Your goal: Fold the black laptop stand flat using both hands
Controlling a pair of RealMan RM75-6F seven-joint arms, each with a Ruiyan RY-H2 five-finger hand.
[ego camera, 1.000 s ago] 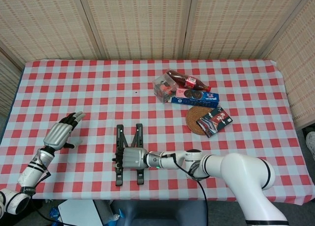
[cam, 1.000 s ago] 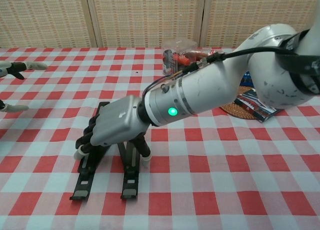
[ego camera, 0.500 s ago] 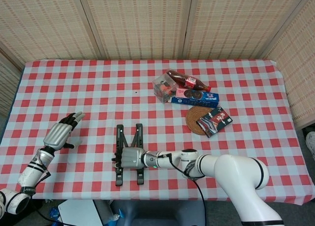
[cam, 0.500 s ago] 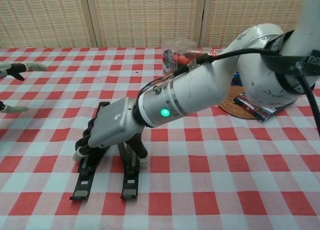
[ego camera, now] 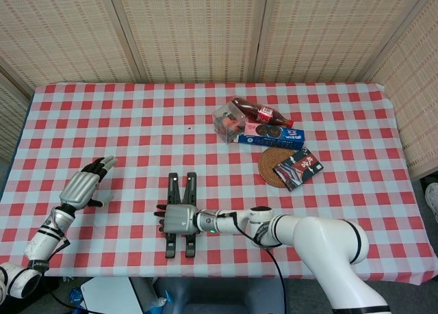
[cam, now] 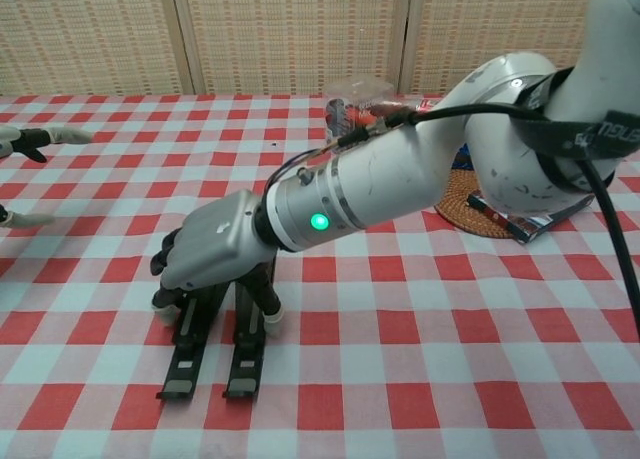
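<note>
The black laptop stand (ego camera: 189, 185) lies on the checked cloth near the table's front edge, its two long bars close together and almost parallel. In the chest view the stand's bar ends (cam: 243, 364) stick out toward me from under the hand. My right hand (ego camera: 179, 218) lies across the middle of the stand and grips it, fingers curled over the left bar and thumb against the right bar (cam: 210, 254). My left hand (ego camera: 85, 186) hovers open well to the left of the stand, fingers spread, touching nothing; only its fingertips (cam: 28, 139) show in the chest view.
A clear plastic box (ego camera: 228, 121), a cola bottle (ego camera: 263, 113) and a blue biscuit box (ego camera: 271, 135) sit at the back right. A woven coaster (ego camera: 270, 165) carries a black-and-red packet (ego camera: 298, 167). The table's front edge runs just below the stand.
The stand's two bars have moved closer together under my right hand, which shifted slightly left. The left hand has not moved.
</note>
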